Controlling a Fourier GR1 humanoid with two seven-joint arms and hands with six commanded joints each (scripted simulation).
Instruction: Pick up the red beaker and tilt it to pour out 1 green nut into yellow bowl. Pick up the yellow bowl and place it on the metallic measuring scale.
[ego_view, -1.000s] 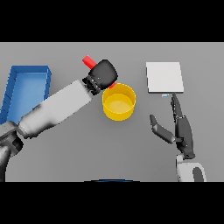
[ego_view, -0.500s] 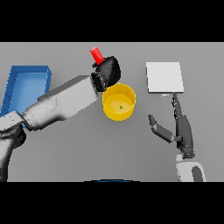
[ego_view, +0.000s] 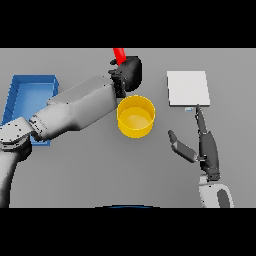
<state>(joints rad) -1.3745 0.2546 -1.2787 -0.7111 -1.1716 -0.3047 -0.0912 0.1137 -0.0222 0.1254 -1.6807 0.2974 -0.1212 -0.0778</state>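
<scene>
My left hand (ego_view: 128, 74) is shut on the red beaker (ego_view: 119, 54), holding it behind the yellow bowl (ego_view: 135, 116); only the beaker's upper part shows above the hand. The bowl stands on the table in the middle, just below that hand. I see no green nut in the bowl from here. The metallic measuring scale (ego_view: 187, 88) lies flat at the right rear. My right hand (ego_view: 205, 146) rests open on the table to the bowl's right, fingers pointing toward the scale, thumb spread left.
A blue tray (ego_view: 20, 95) sits at the left edge of the table, partly covered by my left forearm (ego_view: 75, 110).
My left hand has carried the red beaker rightward and farther back, from the bowl's left rim to behind it. The right hand has not moved.
</scene>
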